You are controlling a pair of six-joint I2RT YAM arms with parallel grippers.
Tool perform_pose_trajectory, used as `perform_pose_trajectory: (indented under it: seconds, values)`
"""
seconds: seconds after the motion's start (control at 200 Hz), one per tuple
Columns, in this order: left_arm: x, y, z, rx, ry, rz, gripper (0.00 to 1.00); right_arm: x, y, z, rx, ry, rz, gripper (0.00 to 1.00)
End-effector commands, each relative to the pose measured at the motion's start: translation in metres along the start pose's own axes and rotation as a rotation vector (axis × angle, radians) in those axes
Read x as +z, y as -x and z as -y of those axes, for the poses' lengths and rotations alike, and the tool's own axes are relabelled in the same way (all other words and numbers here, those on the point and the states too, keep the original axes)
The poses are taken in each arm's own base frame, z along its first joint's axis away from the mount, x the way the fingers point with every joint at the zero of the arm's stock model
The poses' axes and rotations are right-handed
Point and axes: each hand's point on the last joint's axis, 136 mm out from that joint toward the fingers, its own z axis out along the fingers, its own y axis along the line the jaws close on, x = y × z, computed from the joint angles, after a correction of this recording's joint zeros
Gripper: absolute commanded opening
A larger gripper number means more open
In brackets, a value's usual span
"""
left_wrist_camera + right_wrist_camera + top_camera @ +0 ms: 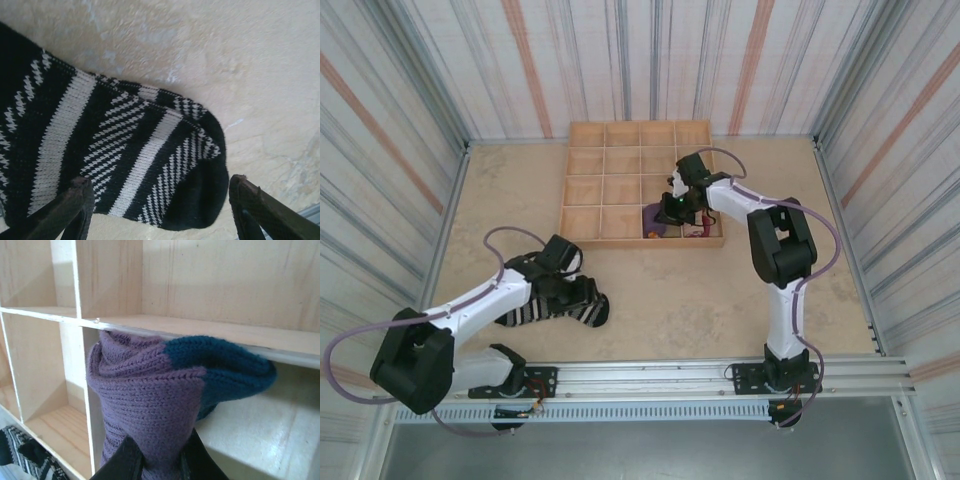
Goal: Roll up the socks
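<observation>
Striped sock (125,165) lies flat on the bench (240,60) under the wide-spread left pincer (157,192); soft, light knit, apt to bunch, so probably best pinched at its black end. Right pincer (160,452) grips the purple sock (145,390) at the wooden tray (200,325)

left jaws spread, right jaws clamped

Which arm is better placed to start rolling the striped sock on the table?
Left. The left pincer, open, hovers over the black-and-white striped sock; the right pincer is shut on the purple sock at the wooden tray.
</observation>
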Motion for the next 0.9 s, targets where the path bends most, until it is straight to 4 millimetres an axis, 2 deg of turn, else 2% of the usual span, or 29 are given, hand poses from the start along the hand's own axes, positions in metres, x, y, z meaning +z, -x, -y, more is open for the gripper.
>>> perform_pose_trajectory:
  seconds: [0.0, 0.215, 0.271, 0.341, 0.451, 0.496, 0.631, 0.711, 0.892]
  values:
    - [0.012, -0.005, -0.002, -0.045, -0.023, -0.025, 0.71, 0.012, -0.004, 0.002, 0.024, -0.007, -0.041, 0.0]
    - [0.026, -0.009, 0.0, -0.064, -0.056, -0.067, 0.69, 0.029, -0.015, 0.009, 0.056, 0.008, -0.104, 0.0]
    - [0.029, -0.01, 0.001, -0.068, -0.062, -0.076, 0.69, 0.03, -0.017, 0.009, 0.052, 0.007, -0.107, 0.08]
    - [0.032, -0.011, 0.005, -0.076, -0.086, -0.088, 0.68, 0.025, -0.016, 0.009, 0.036, -0.008, -0.092, 0.27]
    - [0.037, -0.011, 0.017, -0.096, -0.125, -0.092, 0.68, 0.006, -0.01, 0.003, -0.009, -0.028, -0.042, 0.56]
    - [0.04, -0.01, 0.022, -0.104, -0.135, -0.088, 0.68, -0.003, -0.007, -0.003, -0.028, -0.025, -0.017, 0.64]
    - [0.049, -0.004, 0.042, -0.136, -0.159, -0.071, 0.68, -0.033, -0.001, -0.018, -0.096, -0.023, 0.055, 0.77]
    - [0.051, 0.004, 0.056, -0.115, -0.147, -0.05, 0.69, -0.05, -0.002, -0.024, -0.126, -0.021, 0.093, 0.91]
    - [0.065, 0.031, 0.083, -0.14, -0.174, -0.024, 0.69, -0.086, -0.012, -0.028, -0.17, -0.064, 0.154, 0.96]
